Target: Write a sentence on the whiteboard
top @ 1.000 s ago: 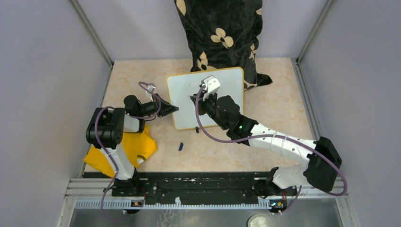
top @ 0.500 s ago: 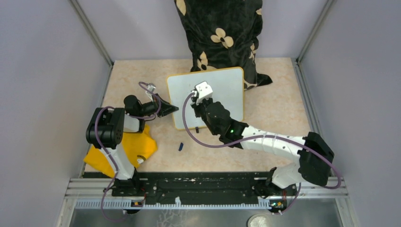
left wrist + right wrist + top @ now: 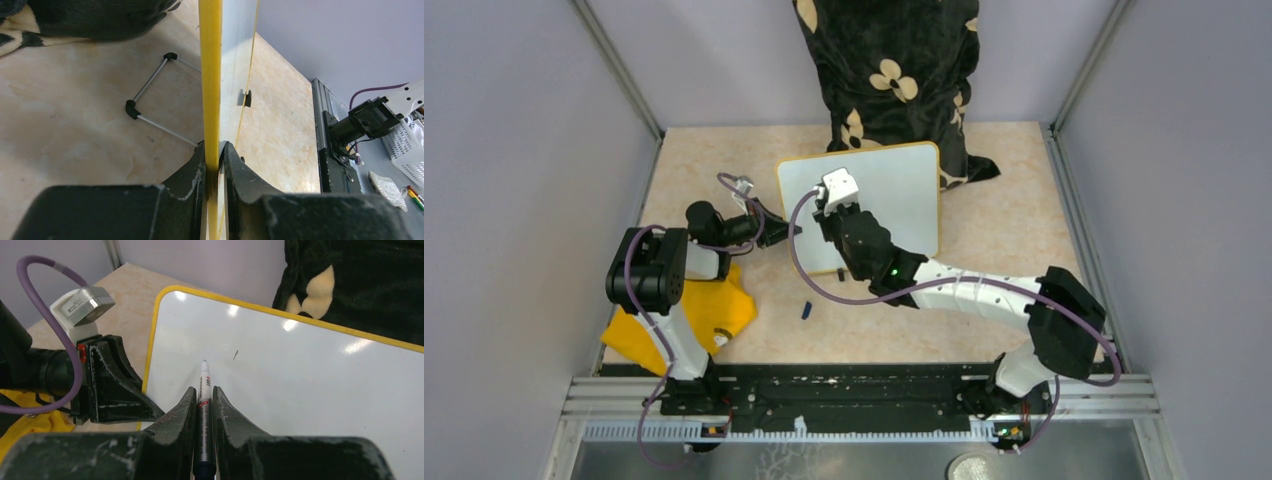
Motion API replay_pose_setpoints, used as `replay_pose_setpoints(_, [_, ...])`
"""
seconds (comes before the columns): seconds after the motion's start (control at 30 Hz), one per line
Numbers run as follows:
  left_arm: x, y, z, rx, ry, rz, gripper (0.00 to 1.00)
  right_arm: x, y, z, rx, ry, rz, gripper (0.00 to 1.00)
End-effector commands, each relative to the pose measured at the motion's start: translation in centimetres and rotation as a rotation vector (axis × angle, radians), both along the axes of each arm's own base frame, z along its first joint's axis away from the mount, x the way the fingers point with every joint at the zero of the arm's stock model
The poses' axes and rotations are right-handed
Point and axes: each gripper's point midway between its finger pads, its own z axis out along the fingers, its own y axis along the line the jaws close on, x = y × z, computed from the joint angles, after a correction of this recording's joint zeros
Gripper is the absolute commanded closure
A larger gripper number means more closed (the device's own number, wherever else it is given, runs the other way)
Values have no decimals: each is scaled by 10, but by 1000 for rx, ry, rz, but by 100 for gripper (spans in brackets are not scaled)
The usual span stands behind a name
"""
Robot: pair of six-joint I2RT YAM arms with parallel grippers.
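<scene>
The whiteboard (image 3: 904,185), white with a thin yellow rim, stands tilted at the back middle of the table. My left gripper (image 3: 790,232) is shut on its left rim; the left wrist view shows the yellow rim (image 3: 210,75) pinched between the jaws (image 3: 215,149). My right gripper (image 3: 824,213) is over the board's left part and shut on a white marker (image 3: 205,390), tip uncapped, pointing at the board (image 3: 310,370) close to its surface. No blue words show on the board, only a tiny dark mark (image 3: 235,354).
A yellow cloth (image 3: 719,310) lies under the left arm. A small blue cap (image 3: 806,310) lies in front of the board. A black flowered cloth (image 3: 889,70) hangs behind it. The board's wire stand (image 3: 150,95) rests on the table behind it.
My right gripper has moved left across the board with the marker, toward the board's left edge. The left gripper has kept its hold on the rim.
</scene>
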Motion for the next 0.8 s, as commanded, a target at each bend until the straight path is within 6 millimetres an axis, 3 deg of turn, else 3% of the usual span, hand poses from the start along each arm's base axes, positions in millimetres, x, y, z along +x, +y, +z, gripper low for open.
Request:
replay_pose_setpoints(0.0, [3,-3,0,15,-46,-1,98,5,14,40,116,-55,-14,100])
replay_pose_setpoints(0.43, [3,-3,0,16,-48,0,100,11,25,15,58,1,-22,100])
replay_pose_setpoints(0.77, [3,-3,-1,16,-46,1,100,15,26,12,64,-2,-46,100])
